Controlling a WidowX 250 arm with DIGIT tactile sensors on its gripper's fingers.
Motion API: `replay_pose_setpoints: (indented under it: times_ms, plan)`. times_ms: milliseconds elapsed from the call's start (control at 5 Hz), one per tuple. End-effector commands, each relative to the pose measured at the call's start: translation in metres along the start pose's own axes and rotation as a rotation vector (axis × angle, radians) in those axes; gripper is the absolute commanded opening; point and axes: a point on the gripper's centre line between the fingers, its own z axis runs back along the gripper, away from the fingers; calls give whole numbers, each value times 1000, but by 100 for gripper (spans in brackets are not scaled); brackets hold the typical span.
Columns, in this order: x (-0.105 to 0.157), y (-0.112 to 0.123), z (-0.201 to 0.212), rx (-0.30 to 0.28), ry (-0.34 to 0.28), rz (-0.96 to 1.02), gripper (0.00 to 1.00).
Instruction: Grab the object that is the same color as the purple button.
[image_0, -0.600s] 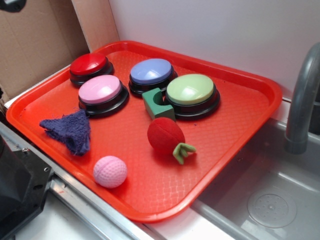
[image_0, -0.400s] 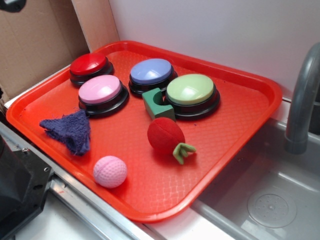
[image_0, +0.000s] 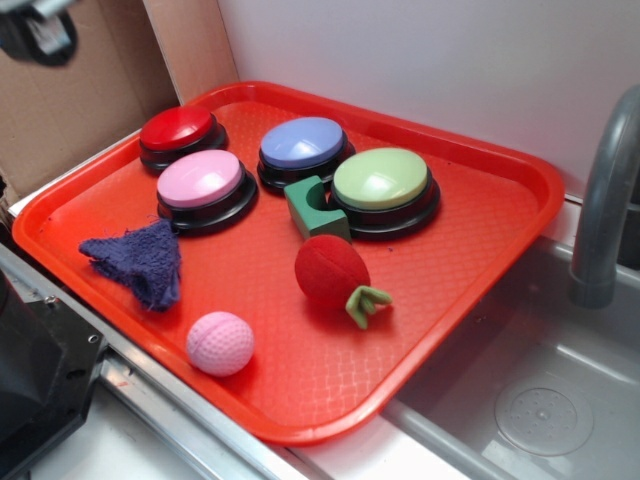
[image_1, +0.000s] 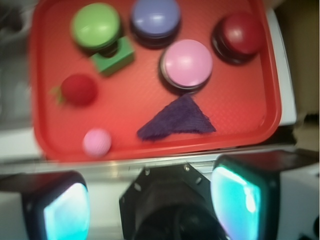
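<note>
The object, a small dark blue-purple fuzzy cloth (image_0: 140, 258) (image_1: 177, 120), lies flat near the front left edge of the red tray (image_0: 470, 230), just in front of the pink button. The purple button (image_0: 302, 143) (image_1: 156, 17) sits at the back of the tray. In the wrist view my gripper (image_1: 150, 205) hangs high above the tray's near edge. It is open, its teal pads (image_1: 237, 200) are wide apart, and nothing is between them. In the exterior view only a blurred dark part of my arm (image_0: 40, 30) shows at the top left.
On the tray also stand a pink button (image_0: 200, 180), a red button (image_0: 178, 130) and a green button (image_0: 382, 180). A green block (image_0: 315, 210), a red plush fruit (image_0: 332, 270) and a pink dimpled ball (image_0: 220, 343) are there too. A sink (image_0: 540, 400) and faucet (image_0: 605, 200) lie to the right.
The dark part of my arm at the top left has come further into the exterior view. Nothing on the tray has moved.
</note>
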Motion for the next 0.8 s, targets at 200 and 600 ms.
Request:
replay_pose_setpoints:
  times_ms: [200,600]
  plan:
    - [9,27,-107,75,13,525,100]
    - [12,22,-148,39,11,515,100]
